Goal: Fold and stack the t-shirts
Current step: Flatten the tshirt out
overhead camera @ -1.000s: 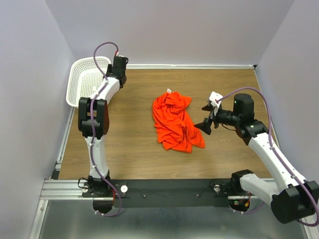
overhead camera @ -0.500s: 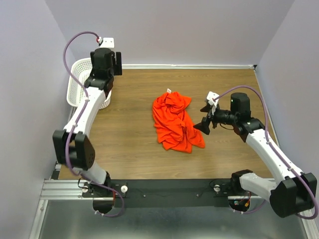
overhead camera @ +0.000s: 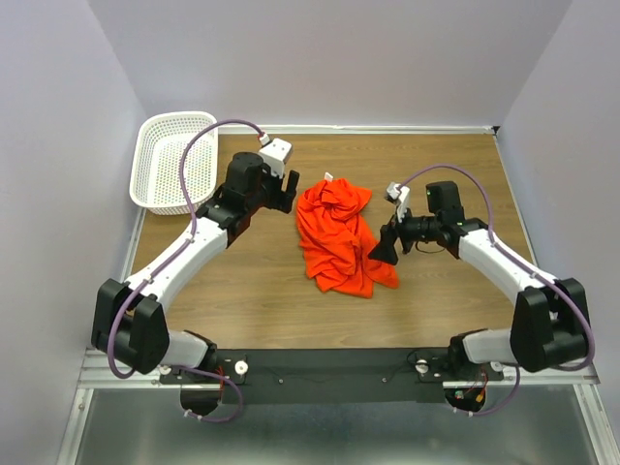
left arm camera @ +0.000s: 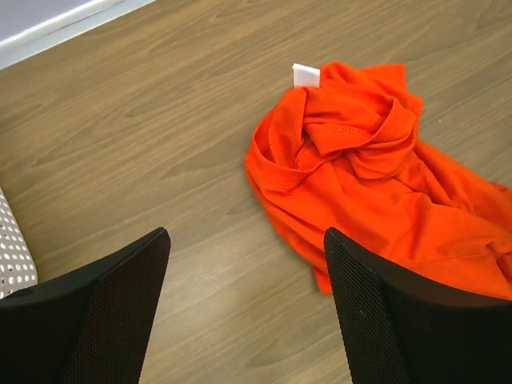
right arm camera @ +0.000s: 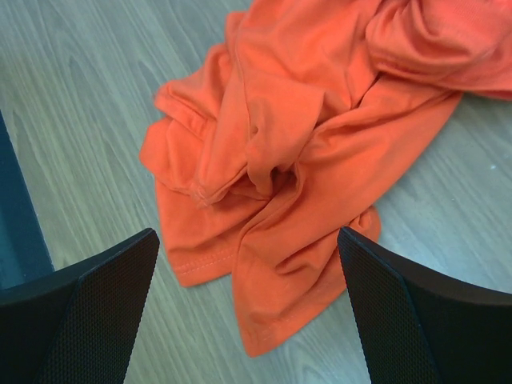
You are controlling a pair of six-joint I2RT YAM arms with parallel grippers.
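The bright orange-red t-shirt lies crumpled in a heap at the middle of the wooden table, a small white tag at its far edge. It also shows in the left wrist view and in the right wrist view. My left gripper is open and empty, just left of the shirt's far end and above the bare wood. My right gripper is open and empty, close to the shirt's right edge, above its near hem.
A white plastic mesh basket stands at the far left corner of the table; its corner shows in the left wrist view. Purple walls close in the table on three sides. A black rail runs along the near edge.
My left arm has swung from over the basket at the far left down and right to the shirt's left side. My right gripper has moved down, closer to the shirt.
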